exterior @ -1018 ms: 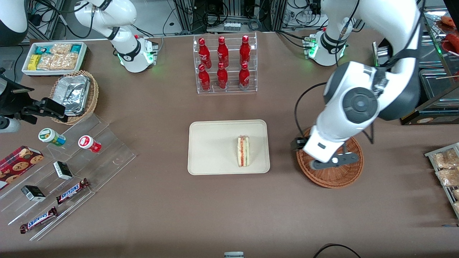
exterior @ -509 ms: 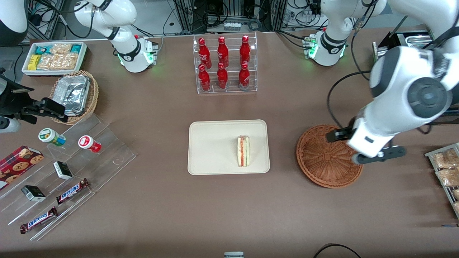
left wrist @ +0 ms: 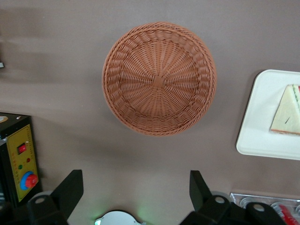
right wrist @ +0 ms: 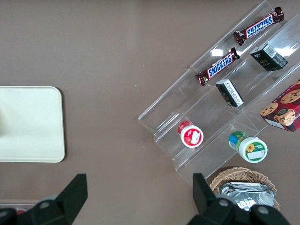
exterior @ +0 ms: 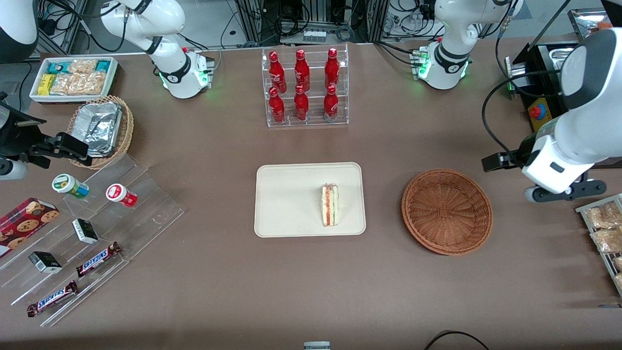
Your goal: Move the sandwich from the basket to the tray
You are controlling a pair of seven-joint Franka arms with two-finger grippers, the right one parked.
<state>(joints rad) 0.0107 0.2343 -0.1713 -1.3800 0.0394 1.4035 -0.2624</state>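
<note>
Now clear of the basket [exterior: 447,211], the claw [left wrist: 136,197] has swung toward the working arm's edge of the counter [exterior: 218,291], fingers spread wide, holding nothing. With the sandwich [exterior: 330,204] resting on the tray [exterior: 286,204] mid-counter, the task looks complete.

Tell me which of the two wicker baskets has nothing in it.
The reddish-brown basket between tray and open gripper; the tan basket holds foil packets.

The gripper [left wrist: 133,194] has swung off the basket [exterior: 447,211], jaws apart.
</note>
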